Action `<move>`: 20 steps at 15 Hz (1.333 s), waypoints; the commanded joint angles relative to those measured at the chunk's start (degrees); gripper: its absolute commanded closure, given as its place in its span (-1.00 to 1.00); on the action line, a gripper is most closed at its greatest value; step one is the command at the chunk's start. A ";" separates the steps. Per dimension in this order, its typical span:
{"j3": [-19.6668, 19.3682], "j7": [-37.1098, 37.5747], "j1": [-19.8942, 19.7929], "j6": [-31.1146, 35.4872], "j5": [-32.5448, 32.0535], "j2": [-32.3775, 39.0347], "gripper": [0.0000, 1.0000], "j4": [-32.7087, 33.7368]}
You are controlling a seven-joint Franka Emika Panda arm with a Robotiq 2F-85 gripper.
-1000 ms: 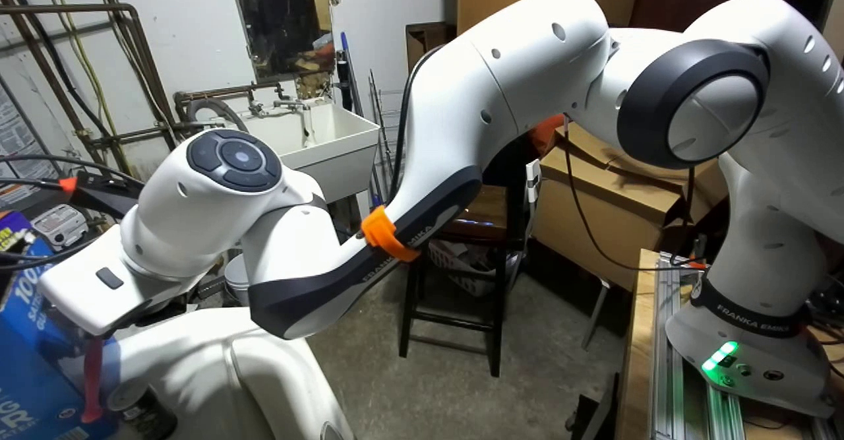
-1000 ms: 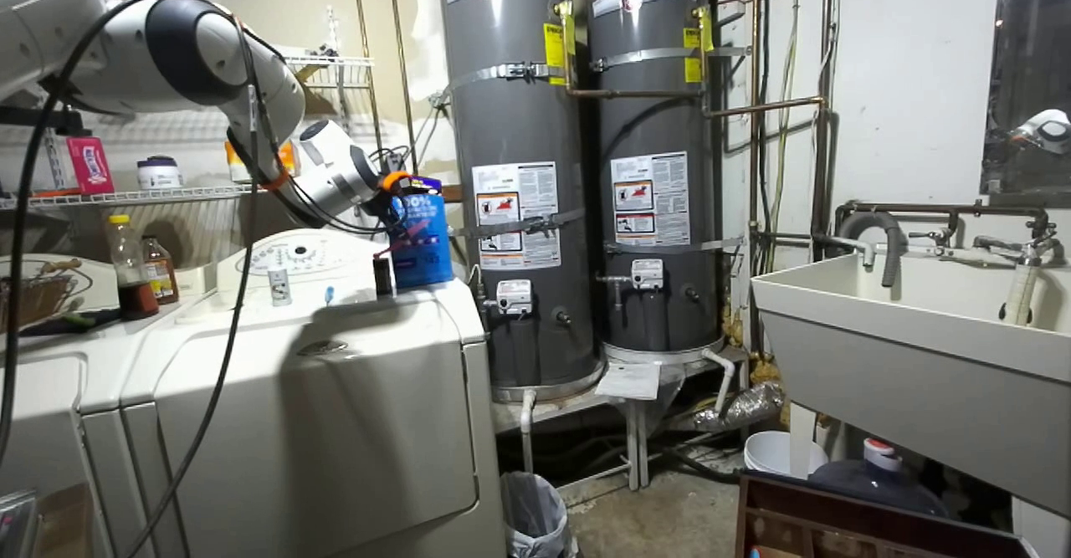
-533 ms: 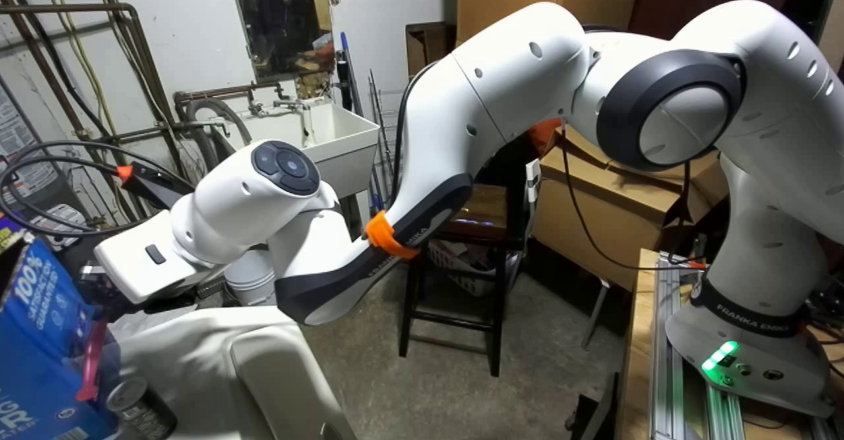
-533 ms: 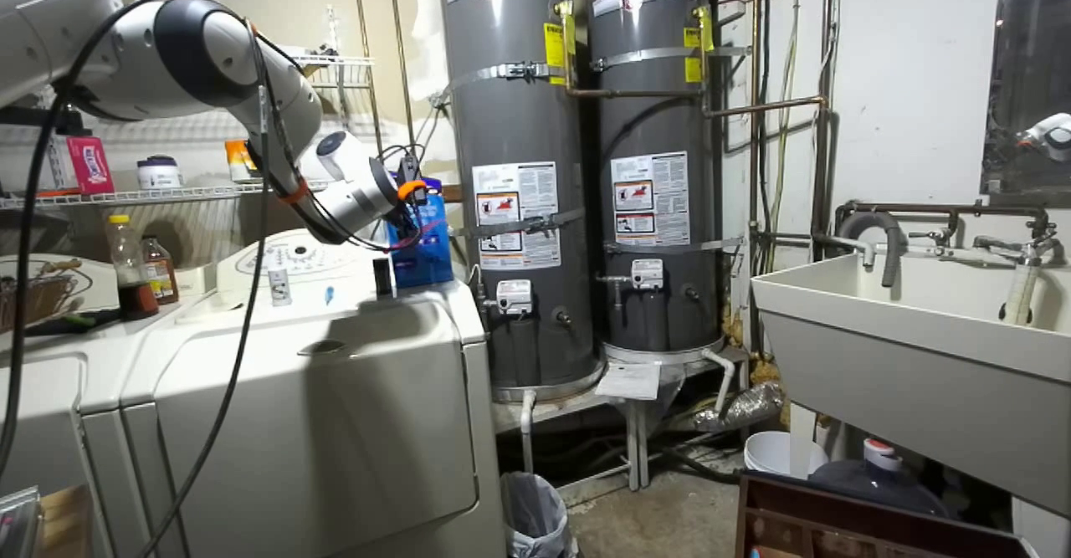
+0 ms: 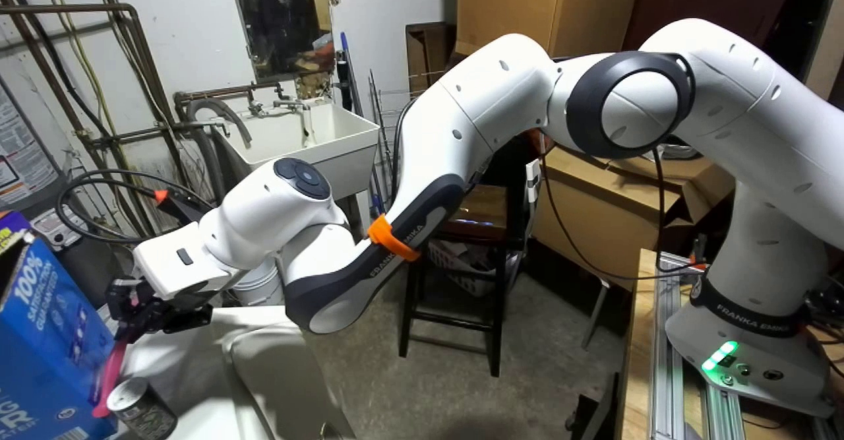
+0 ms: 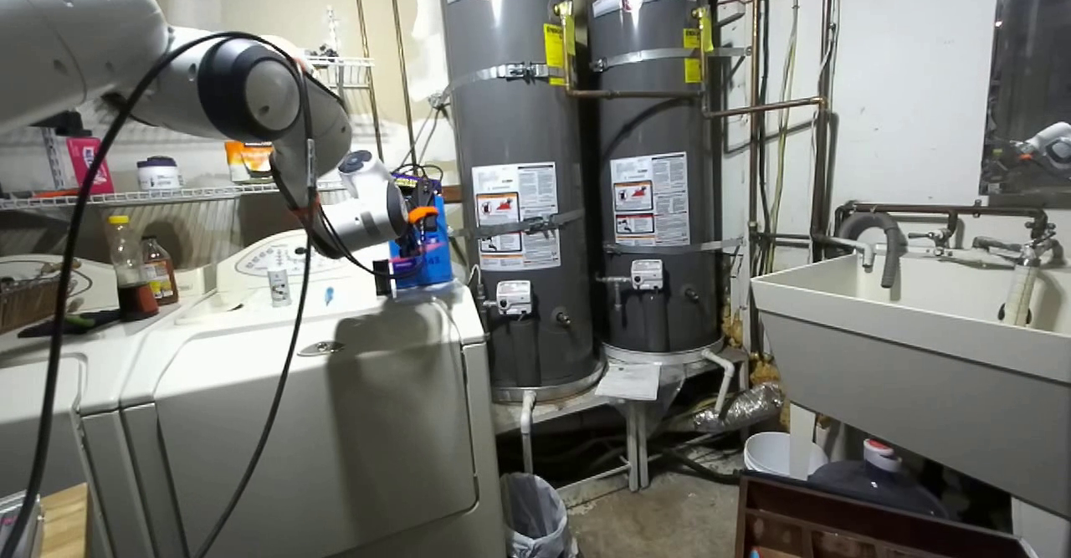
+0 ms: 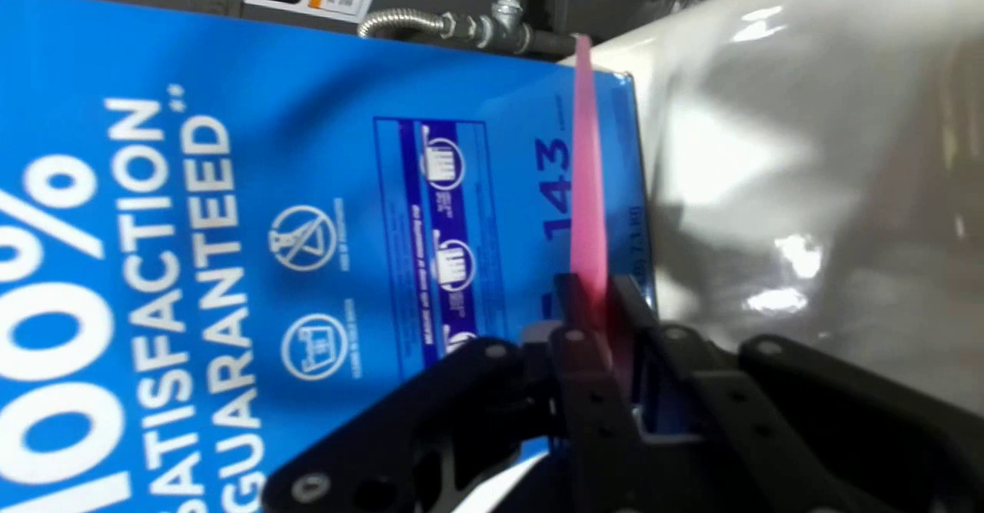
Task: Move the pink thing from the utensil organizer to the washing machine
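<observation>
A long, slim pink thing (image 7: 588, 182) is pinched in my gripper (image 7: 598, 291), which is shut on it; one end sticks out past the fingertips. In an exterior view the pink thing (image 5: 111, 377) slants down from the gripper (image 5: 126, 336), its lower end between a blue box and a dark can. Whether it touches either, I cannot tell. Below is the glossy top of the washing machine (image 5: 191, 367), seen also as a white washing machine (image 6: 243, 424) in an exterior view. A dark wooden box with compartments, apparently the utensil organizer (image 6: 845, 512), is cut off by the bottom edge.
The blue box (image 5: 53, 354) stands close beside the gripper, with the can (image 5: 142, 410) in front. A small white container (image 6: 279, 288) and a light blue item (image 6: 329, 294) sit farther along the machine top. Water heaters (image 6: 519, 140) rise behind.
My arm has shifted right in both exterior views and its wrist has come lower in one of them, carrying the pink thing along. The gripper, earlier mostly hidden, now shows beside the blue box.
</observation>
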 commanded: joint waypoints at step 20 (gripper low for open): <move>24.34 -6.68 -9.57 -12.00 2.57 13.97 0.00 10.00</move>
